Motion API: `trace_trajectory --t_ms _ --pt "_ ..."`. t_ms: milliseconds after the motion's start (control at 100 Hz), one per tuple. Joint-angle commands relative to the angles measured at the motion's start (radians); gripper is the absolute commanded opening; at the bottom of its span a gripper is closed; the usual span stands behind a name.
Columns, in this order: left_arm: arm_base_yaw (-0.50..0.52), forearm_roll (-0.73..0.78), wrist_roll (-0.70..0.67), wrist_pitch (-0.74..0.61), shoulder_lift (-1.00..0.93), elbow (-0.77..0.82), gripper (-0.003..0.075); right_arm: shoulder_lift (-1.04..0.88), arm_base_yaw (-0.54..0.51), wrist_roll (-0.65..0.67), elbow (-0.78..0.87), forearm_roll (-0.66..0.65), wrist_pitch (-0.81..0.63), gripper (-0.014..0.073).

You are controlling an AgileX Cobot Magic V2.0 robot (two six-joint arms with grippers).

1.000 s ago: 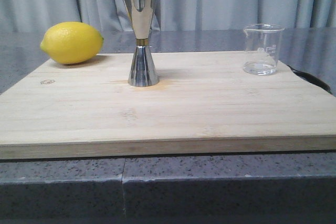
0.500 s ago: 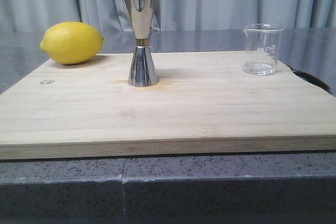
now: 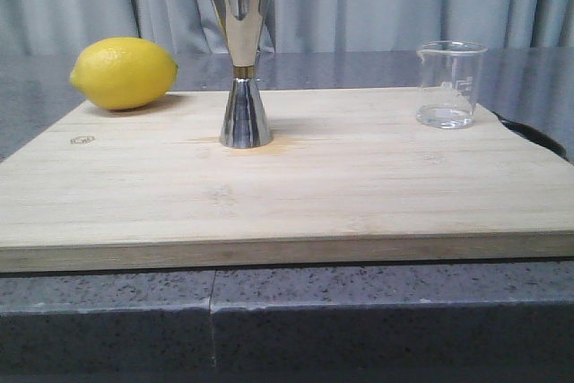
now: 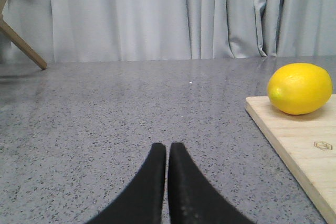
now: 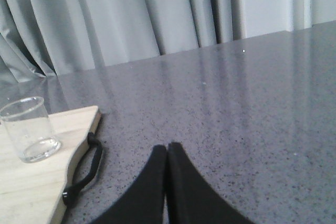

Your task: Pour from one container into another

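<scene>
So the left gripper [image 4: 167, 153] is off the board's left side over the grey counter [image 4: 115, 108], fingers pressed together, holding nothing. On the wooden board [image 3: 296, 186], the lemon [image 3: 123, 73] sits around 10 o'clock near the back-left corner. The steel jigger [image 3: 242, 60] stands upright at about 12 o'clock, a bit left of centre. The glass beaker [image 3: 447, 83] is upright at roughly 2 o'clock by the right edge, well apart from the jigger. The right gripper [image 5: 167, 156] is off to the right over the counter, also closed and empty.
</scene>
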Motion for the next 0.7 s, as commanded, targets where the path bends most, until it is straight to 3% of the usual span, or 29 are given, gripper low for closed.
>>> trace_trajectory --t_ms 0,220,370,520,690 --pt "0.0 -0.005 -0.004 -0.078 -0.025 0.006 -0.0019 -0.025 -0.001 -0.006 0.016 0.001 -0.064 -0.0071" --pt "0.0 -0.005 -0.004 -0.078 -0.025 0.006 -0.0019 -0.025 -0.001 -0.006 0.017 0.001 -0.056 -0.0071" --pt "0.0 -0.005 -0.004 -0.078 -0.025 0.006 -0.0019 -0.025 -0.001 -0.01 0.017 0.015 -0.129 -0.0071" --pt "0.0 -0.005 -0.004 -0.078 -0.025 0.006 -0.0019 -0.025 -0.001 -0.1 0.017 0.043 -0.157 -0.0071" --pt "0.0 -0.005 -0.004 -0.078 -0.025 0.006 -0.0019 -0.025 -0.001 -0.1 0.017 0.073 -0.155 -0.0071"
